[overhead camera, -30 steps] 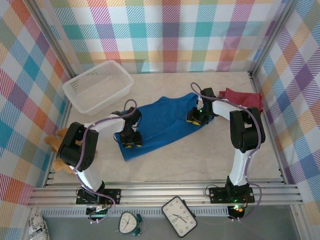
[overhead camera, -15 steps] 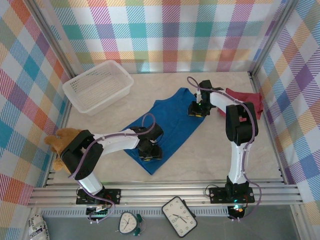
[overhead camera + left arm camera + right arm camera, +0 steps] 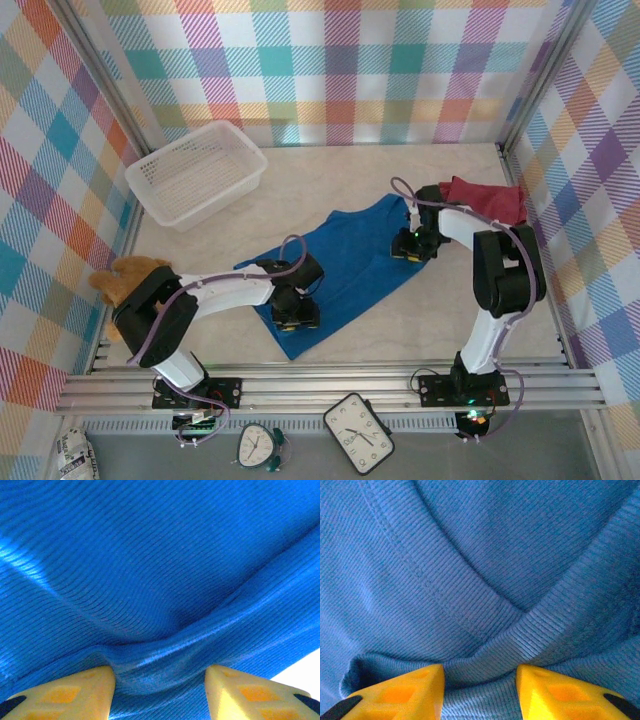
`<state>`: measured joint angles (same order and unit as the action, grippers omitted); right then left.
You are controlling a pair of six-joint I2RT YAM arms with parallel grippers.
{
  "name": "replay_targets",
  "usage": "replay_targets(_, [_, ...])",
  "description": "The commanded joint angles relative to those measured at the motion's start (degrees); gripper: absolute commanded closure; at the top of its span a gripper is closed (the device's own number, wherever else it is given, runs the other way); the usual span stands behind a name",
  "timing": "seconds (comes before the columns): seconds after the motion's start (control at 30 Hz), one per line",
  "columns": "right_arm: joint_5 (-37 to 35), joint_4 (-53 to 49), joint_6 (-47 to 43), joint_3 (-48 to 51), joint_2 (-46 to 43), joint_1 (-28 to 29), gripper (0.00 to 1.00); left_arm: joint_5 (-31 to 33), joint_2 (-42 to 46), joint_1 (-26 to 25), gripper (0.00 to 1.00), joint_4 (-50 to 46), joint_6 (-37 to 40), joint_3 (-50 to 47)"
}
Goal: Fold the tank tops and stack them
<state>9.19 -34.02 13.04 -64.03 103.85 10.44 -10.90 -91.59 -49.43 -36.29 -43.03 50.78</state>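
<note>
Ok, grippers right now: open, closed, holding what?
Left gripper: part open, over the blue tank top.
Right gripper: part open, over the blue tank top.

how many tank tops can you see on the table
2: a blue tank top spread mid-table between both grippers, and a dark red top bunched by the right wall. Another could be hidden in that red heap.

Left arm stretched low toward the table's middle — left gripper (image 3: 296,318) pointing down, yellow fingers (image 3: 65,696) apart over a bunched fold. Right arm bent back toward the right edge — right gripper (image 3: 415,247) down, fingers (image 3: 400,690) apart over ribbed fabric.
</note>
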Motion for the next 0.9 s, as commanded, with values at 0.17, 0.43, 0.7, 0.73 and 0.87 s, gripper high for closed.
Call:
replay_targets(0.17, [1.48, -2.75, -3.54, 2.69, -11.73, 0.01, 0.5, 6.37, 6.3, 4.54, 0.46, -17.45, 9.65, 4.22])
replay_targets(0.43, [17.17, 4.42, -23.36, -8.06, -6.75, 3.36, 0.45, 11.08, 7.34, 25.86, 0.44, -19.55, 26.18, 9.47])
replay_targets(0.7, [20.06, -0.69, -38.59, -23.32, 8.27, 5.85, 0.45, 13.18, -3.59, 39.13, 0.44, -15.92, 36.85, 14.92])
replay_targets(0.73, [20.31, -1.48, -40.18, -25.18, 10.14, 5.99, 0.46, 12.56, -4.7, 39.76, 0.44, -14.52, 37.32, 15.2])
replay_targets(0.87, [18.96, -5.81, -46.92, -32.56, 17.55, 6.8, 0.47, 10.12, -8.7, 40.97, 0.47, -11.56, 38.08, 16.77])
